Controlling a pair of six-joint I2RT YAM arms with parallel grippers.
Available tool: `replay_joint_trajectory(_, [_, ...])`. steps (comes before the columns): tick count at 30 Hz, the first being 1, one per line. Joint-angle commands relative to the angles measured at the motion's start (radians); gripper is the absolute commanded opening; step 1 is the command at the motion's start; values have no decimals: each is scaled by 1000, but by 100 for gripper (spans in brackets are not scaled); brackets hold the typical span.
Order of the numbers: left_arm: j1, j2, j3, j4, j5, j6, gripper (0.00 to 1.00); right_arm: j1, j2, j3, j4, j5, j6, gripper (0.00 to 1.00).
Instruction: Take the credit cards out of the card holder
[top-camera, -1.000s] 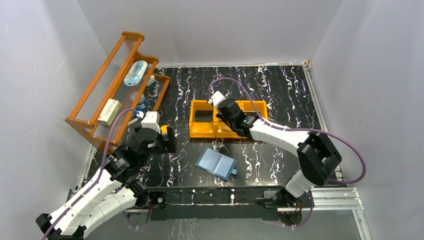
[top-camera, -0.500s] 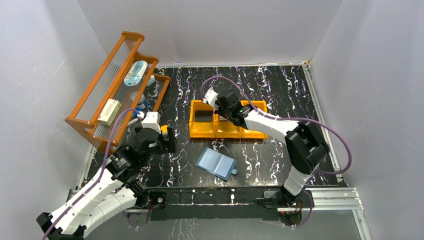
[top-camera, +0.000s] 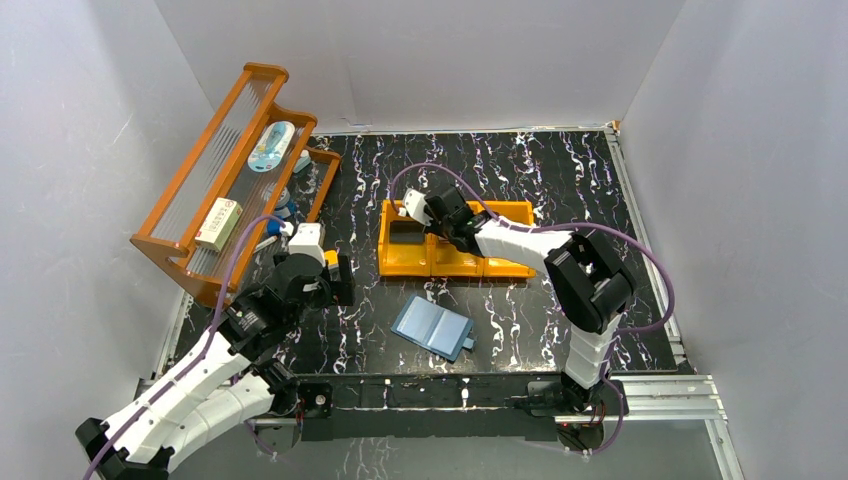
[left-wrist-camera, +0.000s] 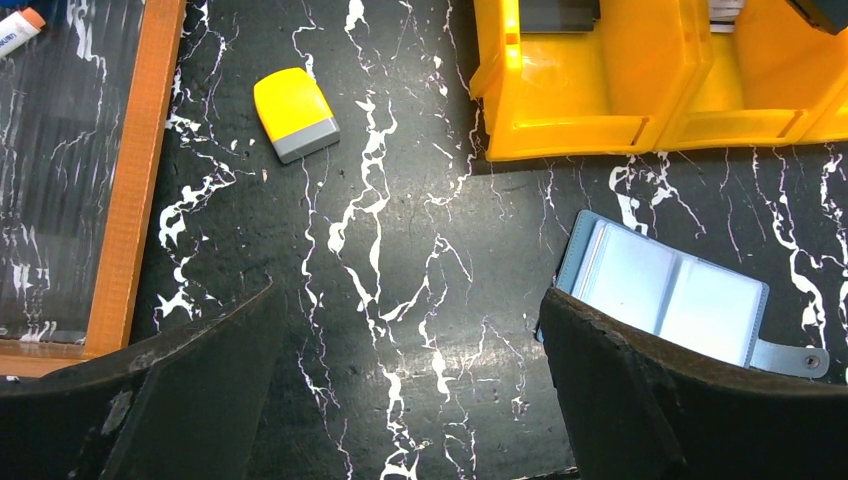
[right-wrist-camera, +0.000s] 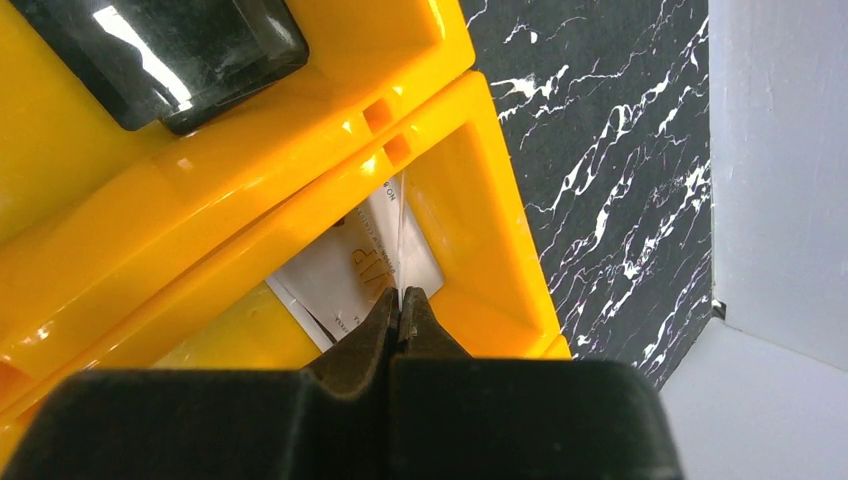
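The right pincer (right-wrist-camera: 400, 298), clenched on one edge of a thin card (right-wrist-camera: 400, 230), could lose it if the card snags the yellow bin (right-wrist-camera: 300, 190) wall just beside its tips.

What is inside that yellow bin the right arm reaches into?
The yellow bin holds a dark glossy slab in its left compartment. The middle one holds a pale printed card; above it the shut right pincer pinches a thin card edge-on. The arm covers most of the third compartment.
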Motion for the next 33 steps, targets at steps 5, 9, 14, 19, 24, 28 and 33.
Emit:
replay_joint_trajectory(5, [6, 7, 8, -2, -18, 2, 98, -1, 31, -39, 76, 7, -88, 3])
replay_joint_trajectory(9, [5, 6, 8, -3, -20, 2, 98, 0, 25, -17, 26, -61, -79, 7])
replay_joint_trajectory(14, [5, 7, 7, -2, -22, 0, 98, 0, -6, -25, 25, -101, -43, 23])
replay_joint_trajectory(19, [5, 9, 7, -4, -20, 0, 98, -1, -77, -38, 45, -97, 27, 37])
replay_joint_trajectory(24, [5, 11, 8, -4, -16, 0, 98, -1, -234, -77, 98, -128, 162, 48])
replay_joint_trajectory(28, [5, 19, 8, -5, -10, 0, 98, 0, -337, -118, 101, -127, 412, 51])
replay_joint_trajectory(33, [5, 19, 11, -10, -11, -2, 98, -1, -432, -169, -51, -259, 1081, 70])
